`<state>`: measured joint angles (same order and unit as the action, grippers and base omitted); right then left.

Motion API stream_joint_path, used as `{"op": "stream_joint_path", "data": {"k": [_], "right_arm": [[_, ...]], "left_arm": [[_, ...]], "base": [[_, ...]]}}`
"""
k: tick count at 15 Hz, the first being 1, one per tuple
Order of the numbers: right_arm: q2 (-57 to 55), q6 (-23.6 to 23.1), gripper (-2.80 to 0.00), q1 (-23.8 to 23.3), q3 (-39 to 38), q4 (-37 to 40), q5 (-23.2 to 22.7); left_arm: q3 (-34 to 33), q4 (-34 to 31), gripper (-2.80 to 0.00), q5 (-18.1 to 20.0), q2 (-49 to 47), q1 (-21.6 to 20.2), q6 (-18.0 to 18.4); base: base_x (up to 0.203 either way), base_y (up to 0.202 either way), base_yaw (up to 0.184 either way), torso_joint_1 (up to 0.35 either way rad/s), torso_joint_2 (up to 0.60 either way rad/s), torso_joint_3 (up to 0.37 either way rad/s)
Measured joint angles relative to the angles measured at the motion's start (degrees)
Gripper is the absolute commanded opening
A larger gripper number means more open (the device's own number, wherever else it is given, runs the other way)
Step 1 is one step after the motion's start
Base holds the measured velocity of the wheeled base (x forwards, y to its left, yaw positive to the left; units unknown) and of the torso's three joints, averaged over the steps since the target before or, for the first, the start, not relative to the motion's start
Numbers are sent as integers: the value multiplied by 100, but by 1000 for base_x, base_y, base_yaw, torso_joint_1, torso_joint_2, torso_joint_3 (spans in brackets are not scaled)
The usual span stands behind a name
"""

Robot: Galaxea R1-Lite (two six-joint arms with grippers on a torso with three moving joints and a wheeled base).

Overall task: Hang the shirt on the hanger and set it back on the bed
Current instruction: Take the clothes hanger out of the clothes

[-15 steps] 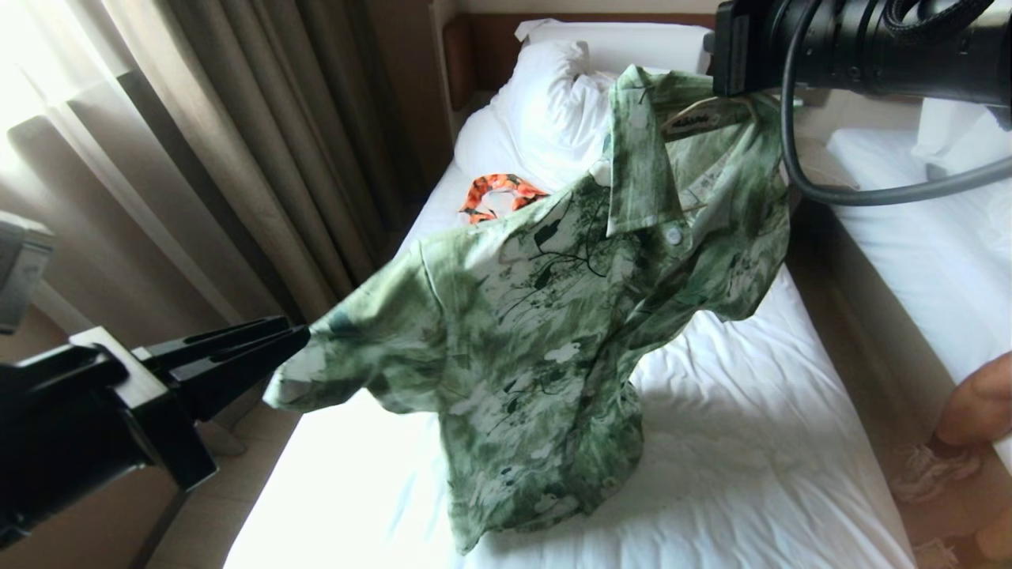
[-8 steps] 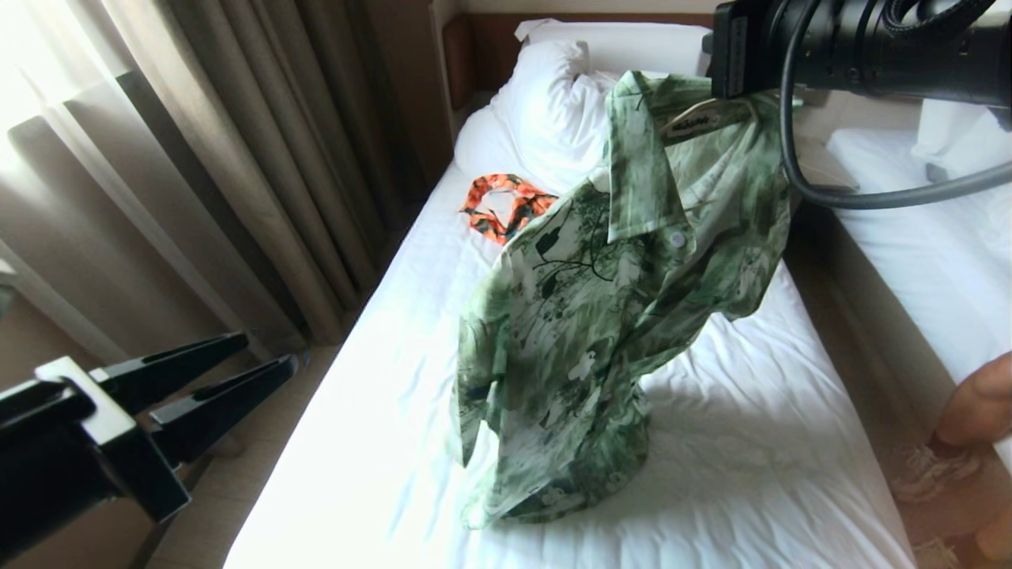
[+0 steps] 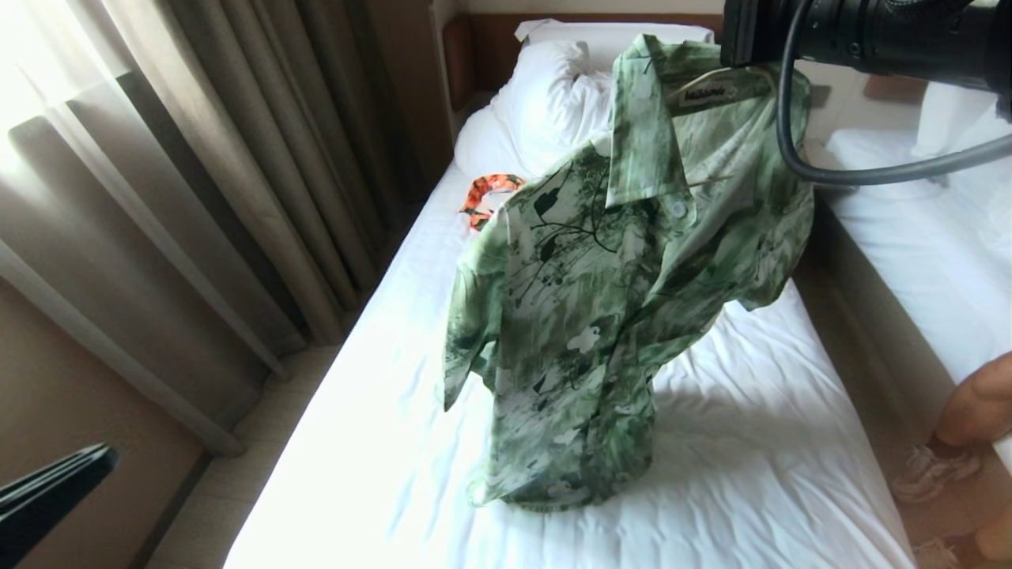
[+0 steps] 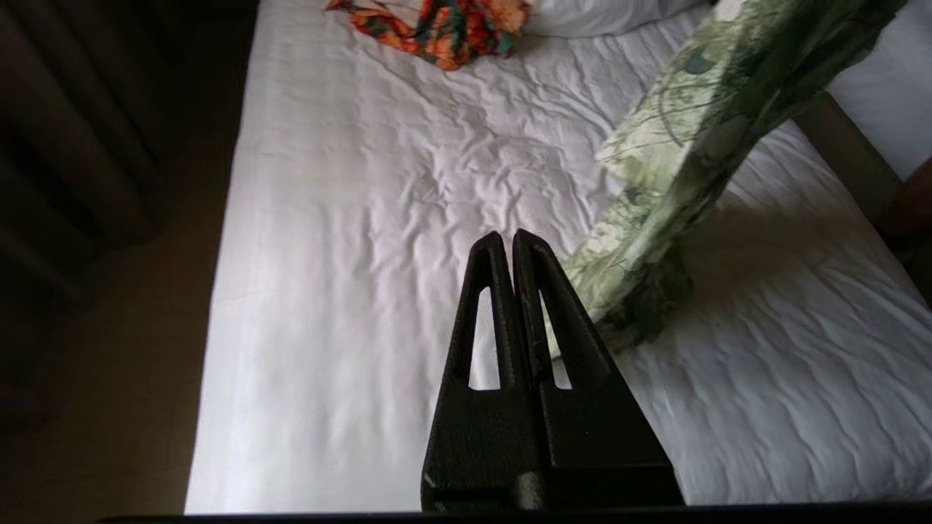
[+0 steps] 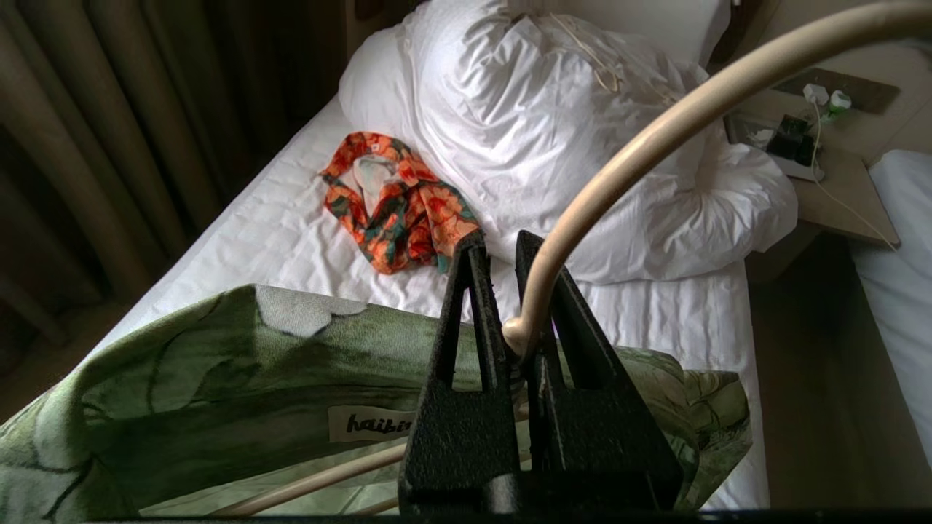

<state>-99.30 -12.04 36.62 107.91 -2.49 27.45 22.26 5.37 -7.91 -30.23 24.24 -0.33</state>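
Note:
The green floral shirt (image 3: 585, 316) hangs on the cream hanger (image 5: 655, 124), and its hem rests on the bed (image 3: 759, 442). My right gripper (image 5: 499, 240) is shut on the base of the hanger's hook, above the shirt's collar (image 5: 218, 378), high at the back right over the bed. One hanger bar shows inside the collar. My left gripper (image 4: 502, 236) is shut and holds nothing. It sits low beside the bed's near left side, apart from the shirt (image 4: 692, 145), and only its tip (image 3: 55, 490) shows in the head view.
An orange patterned garment (image 3: 490, 194) lies near the white pillows (image 3: 553, 103). Curtains (image 3: 237, 158) run along the left of the bed. A second bed (image 3: 933, 237) and a bedside table (image 5: 823, 182) stand to the right. A person's leg (image 3: 980, 403) shows at the right edge.
My left gripper let go of the shirt's sleeve, drew back down to the lower left and shut empty. The sleeve dropped, so the shirt hangs straight. The right gripper lifted it slightly.

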Motion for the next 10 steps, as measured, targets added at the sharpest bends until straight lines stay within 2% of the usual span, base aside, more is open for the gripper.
{"op": "stream_joint_path", "data": {"k": [2, 5, 7, 10], "right_arm": [[-9, 0, -280, 1, 19, -78, -1], [-26, 12, -280, -19, 30, -328, -1], [-39, 9, -280, -40, 24, -506, -6], [-48, 15, -280, -87, 13, -519, -3]], "left_arm": [[-48, -261, -280, -126, 472, -409, -12], [-79, -301, -280, -169, 885, -953, -132], [-88, -311, -280, -197, 1056, -1173, -387], [-99, -310, -280, -178, 1230, -1434, -424]], "base": [[0, 0, 0, 0, 0, 0], [0, 0, 0, 0, 0, 0], [0, 0, 0, 0, 0, 0], [0, 0, 0, 0, 0, 0]]}}
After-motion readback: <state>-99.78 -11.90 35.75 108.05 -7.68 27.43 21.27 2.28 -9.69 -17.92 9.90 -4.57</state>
